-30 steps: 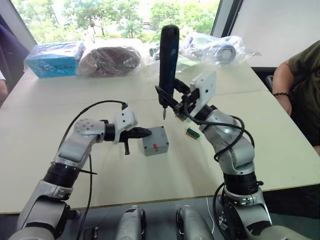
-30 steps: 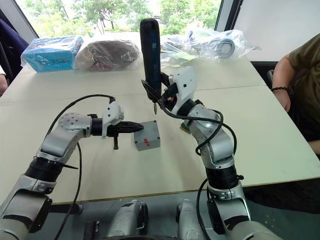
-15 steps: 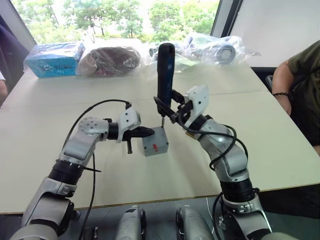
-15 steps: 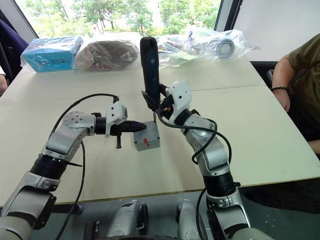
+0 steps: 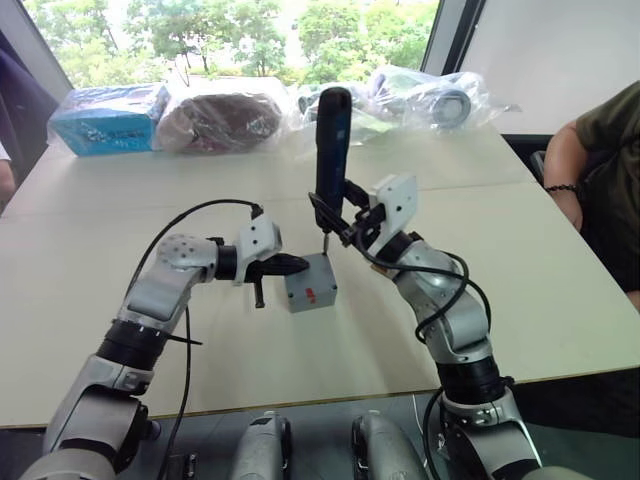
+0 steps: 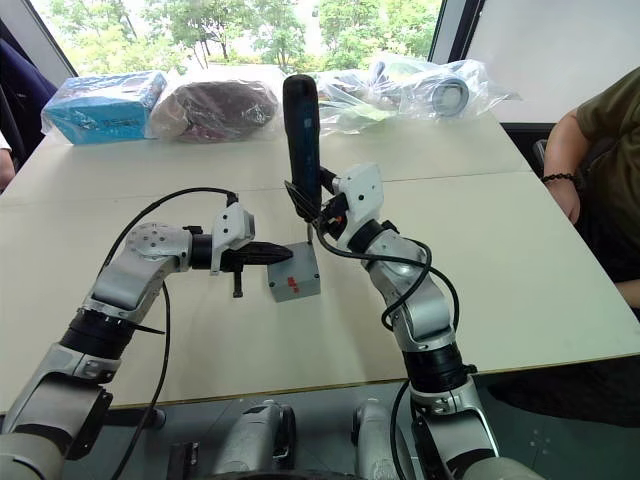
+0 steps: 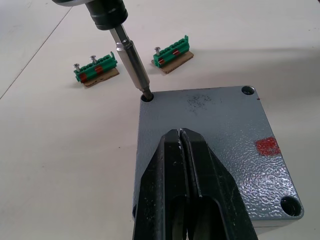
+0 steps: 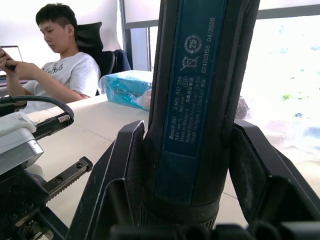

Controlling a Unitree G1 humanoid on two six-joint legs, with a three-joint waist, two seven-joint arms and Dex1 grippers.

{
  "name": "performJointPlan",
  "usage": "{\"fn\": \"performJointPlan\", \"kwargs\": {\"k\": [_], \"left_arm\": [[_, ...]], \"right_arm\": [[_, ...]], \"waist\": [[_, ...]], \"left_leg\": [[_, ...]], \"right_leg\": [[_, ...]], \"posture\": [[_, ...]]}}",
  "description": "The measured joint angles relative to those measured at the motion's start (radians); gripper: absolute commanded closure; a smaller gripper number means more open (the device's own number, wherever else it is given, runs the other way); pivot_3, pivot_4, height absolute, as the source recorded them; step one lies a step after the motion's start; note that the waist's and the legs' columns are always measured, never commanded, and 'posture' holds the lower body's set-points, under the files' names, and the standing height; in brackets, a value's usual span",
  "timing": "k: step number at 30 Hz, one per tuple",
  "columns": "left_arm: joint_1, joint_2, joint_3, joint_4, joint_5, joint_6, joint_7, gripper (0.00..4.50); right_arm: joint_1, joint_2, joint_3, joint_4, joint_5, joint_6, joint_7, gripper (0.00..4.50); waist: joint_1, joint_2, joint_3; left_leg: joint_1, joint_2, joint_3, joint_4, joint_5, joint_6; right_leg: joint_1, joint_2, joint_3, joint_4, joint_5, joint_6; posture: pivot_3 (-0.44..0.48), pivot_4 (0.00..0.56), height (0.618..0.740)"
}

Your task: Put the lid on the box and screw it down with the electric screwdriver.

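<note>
The box (image 5: 310,283) is sitting near the middle of a pale beige table (image 5: 560,290), with the lid (image 7: 215,145) already lying flat on top of it, its small red mark (image 7: 267,146) facing up. The left gripper (image 7: 186,165) is pressing down on the lid with its two black fingers closed tight together, holding nothing between them. The right gripper (image 5: 338,215) is clamping the electric screwdriver (image 5: 331,145) by its lower body, holding it nearly upright over the far corner of the box. In the left wrist view the metal bit (image 7: 133,67) is slanting down with its tip sitting in the lid's corner screw hole (image 7: 146,97). Two small green terminal blocks (image 7: 96,70) with red marks are lying on the table just beyond the box.

Along the table's far edge, under a window (image 5: 230,35) showing green trees, a blue packet (image 5: 108,115) and several clear plastic bags (image 5: 420,95) are resting. A person in a dark green shirt (image 5: 610,150) is sitting at the right side of the table, and the right wrist view is showing another seated person in a white T-shirt (image 8: 67,75).
</note>
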Motion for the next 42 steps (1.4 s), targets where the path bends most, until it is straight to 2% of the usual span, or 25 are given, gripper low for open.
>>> {"fn": "performJointPlan", "kwargs": {"k": [25,42], "left_arm": [[-0.002,0.000,0.000,-0.003,0.004,0.012,-0.013,4.50],[-0.003,0.000,-0.003,-0.006,0.014,0.027,-0.015,4.50]], "right_arm": [[-0.007,-0.011,0.010,0.002,-0.011,-0.007,0.012,2.59],[0.055,-0.012,0.022,-0.055,0.000,0.013,0.036,2.59]], "waist": [[0.000,0.000,0.000],[-0.001,-0.003,-0.004]], "left_leg": [[0.000,0.000,0.000,0.000,0.000,0.000],[0.006,0.000,0.000,-0.001,0.000,0.000]], "right_leg": [[0.000,0.000,0.000,0.000,0.000,0.000],[0.005,0.000,0.000,0.000,0.000,0.000]], "posture": [[0.000,0.150,0.740],[0.000,0.150,0.740]]}}
